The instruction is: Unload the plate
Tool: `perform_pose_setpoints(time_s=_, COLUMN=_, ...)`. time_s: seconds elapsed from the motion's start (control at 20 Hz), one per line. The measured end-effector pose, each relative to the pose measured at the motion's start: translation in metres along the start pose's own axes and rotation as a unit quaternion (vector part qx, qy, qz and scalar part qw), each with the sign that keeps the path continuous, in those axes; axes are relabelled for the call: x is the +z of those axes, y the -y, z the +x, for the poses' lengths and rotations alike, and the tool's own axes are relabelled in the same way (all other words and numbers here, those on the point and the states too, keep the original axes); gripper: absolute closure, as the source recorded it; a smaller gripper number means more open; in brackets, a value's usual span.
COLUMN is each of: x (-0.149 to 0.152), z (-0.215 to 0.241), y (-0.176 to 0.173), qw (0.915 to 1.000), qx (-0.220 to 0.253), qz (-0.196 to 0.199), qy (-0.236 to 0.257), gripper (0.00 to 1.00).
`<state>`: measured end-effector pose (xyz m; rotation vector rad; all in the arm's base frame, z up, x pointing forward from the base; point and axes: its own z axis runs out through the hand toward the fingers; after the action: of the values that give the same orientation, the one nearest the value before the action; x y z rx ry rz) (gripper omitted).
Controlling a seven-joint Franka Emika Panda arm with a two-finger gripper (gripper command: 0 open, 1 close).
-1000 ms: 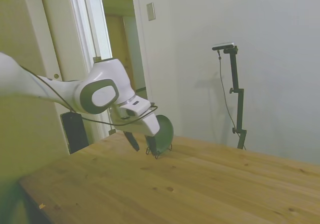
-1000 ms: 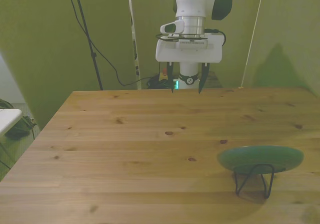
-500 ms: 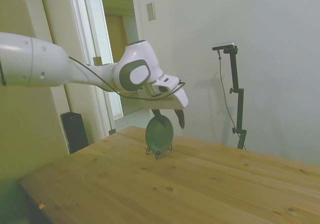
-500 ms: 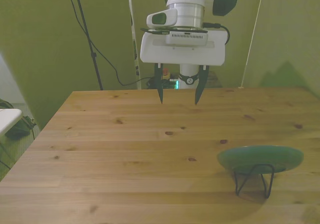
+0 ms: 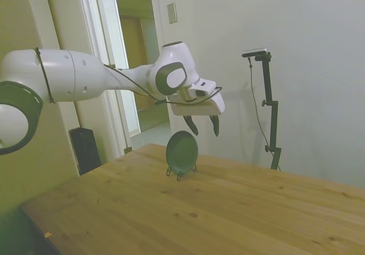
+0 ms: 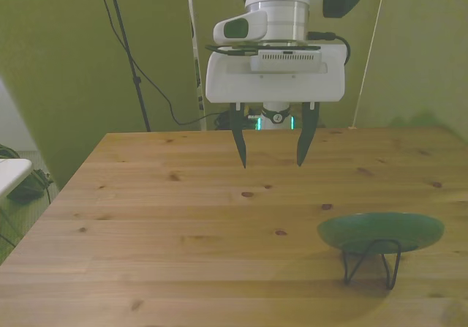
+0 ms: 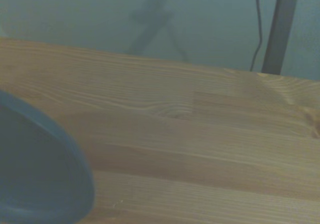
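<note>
Plate: A small round dark green-grey plate (image 5: 182, 152) with a shallow raised rim is seen propped on edge in a thin black wire stand (image 6: 374, 264), which rests on the pale wooden plank table (image 6: 183, 217). It has not yet been lifted out.

Location: The plate is placed toward the front view's right, near the table edge closest to that camera.

Gripper: The white two-finger gripper with dark fingers (image 6: 270, 148) is held in the air with its fingers spread apart and pointing down. Nothing is held between them.

Key relation: The plate is judged to lie below the gripper and offset toward the front view's right. In the side view the fingertips are seen just to the right of the plate's upper part, clear of it.

Plate axis: The rim's long line is seen running across the front view, left to right. It is judged that the open fingers would need to straddle that thin edge.

Obscured: In the wrist view only a blurred curved portion of the plate (image 7: 40, 169) is visible, cut off at the frame edge. The seating of the rim in the wire stand cannot be made out.
</note>
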<state>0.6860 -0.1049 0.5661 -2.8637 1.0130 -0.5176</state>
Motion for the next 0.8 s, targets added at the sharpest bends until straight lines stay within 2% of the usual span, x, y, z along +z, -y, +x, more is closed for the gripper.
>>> perform_pose_setpoints(time_s=0.2, x=0.001, z=0.007, y=0.013, qw=0.9979, qx=-0.063, qz=-0.007, qy=0.014, gripper=0.0)
perform_pose_setpoints(time_s=0.35, x=0.011, z=0.016, y=0.019, qw=0.993, qx=-0.114, qz=-0.015, qy=0.027, gripper=0.0)
perform_pose_setpoints(time_s=0.55, x=0.015, z=0.01, y=0.043, qw=0.9792, qx=-0.194, qz=-0.031, qy=0.052, gripper=0.0)
perform_pose_setpoints(time_s=0.8, x=0.021, z=0.008, y=0.063, qw=0.9595, qx=-0.268, qz=-0.071, qy=0.049, gripper=0.0)
